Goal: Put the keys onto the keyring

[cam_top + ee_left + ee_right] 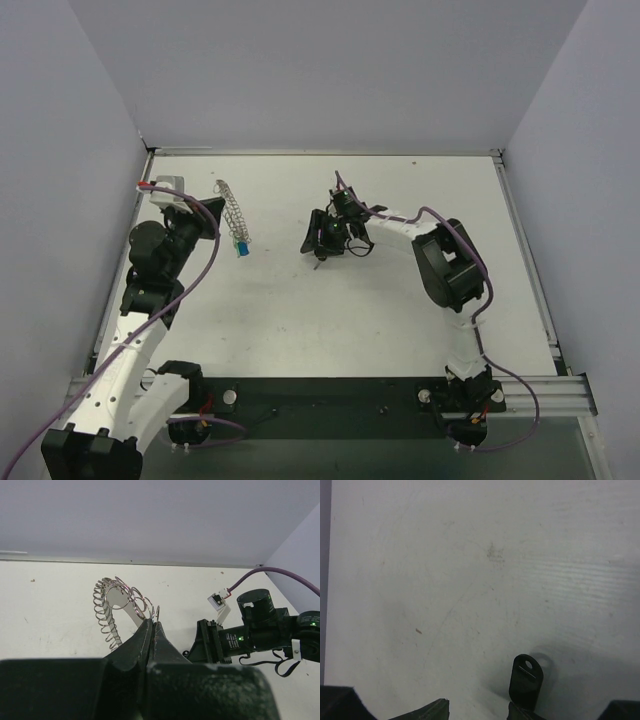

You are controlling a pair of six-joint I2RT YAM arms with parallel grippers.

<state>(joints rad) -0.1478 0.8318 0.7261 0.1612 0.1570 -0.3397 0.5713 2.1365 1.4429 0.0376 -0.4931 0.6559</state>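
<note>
L gripper (pixel 153 626) is clenched on the edge of the large silvery wavy-rimmed metal keyring (pixel 116 605), over the far-left part of the white table (pixel 45 605). A small blue-headed key (pixel 241 248) sits at the ring's near end. R gripper (pixel 477 712) is mid-table, jaws apart, bare table btwn them. A dark-headed key (pixel 525 679) sticks up just beside one fingertip; can't tell if touching. Black R arm (pixel 255 630) w/ purple cable (pixel 280 575) lies beyond the ring, apart from it.
</note>
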